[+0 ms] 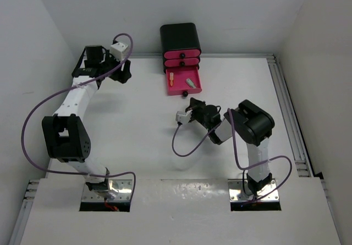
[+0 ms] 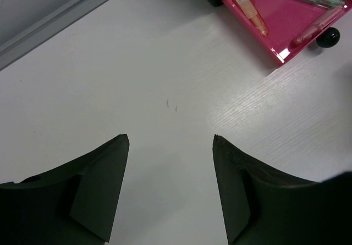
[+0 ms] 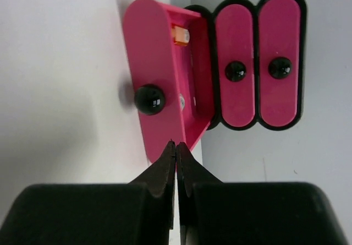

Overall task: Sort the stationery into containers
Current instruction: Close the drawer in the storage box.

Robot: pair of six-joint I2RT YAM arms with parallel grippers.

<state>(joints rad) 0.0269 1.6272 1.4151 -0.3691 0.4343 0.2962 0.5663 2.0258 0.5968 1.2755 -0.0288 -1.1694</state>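
Clenched empty, the right gripper is aimed at the open drawer. The drawer could be jammed by a skewed push.

We are holding our left gripper wide apart, its two dark fingers standing well clear of each other and gripping nothing. Behind those fingers, our left arm is stretching far forward, its elbow bent low. We are pressing our right gripper closed, its fingers meeting tip to tip with only a thin seam between them. Behind them, our right arm is folding at the elbow, with the wrist angling leftward and forward.
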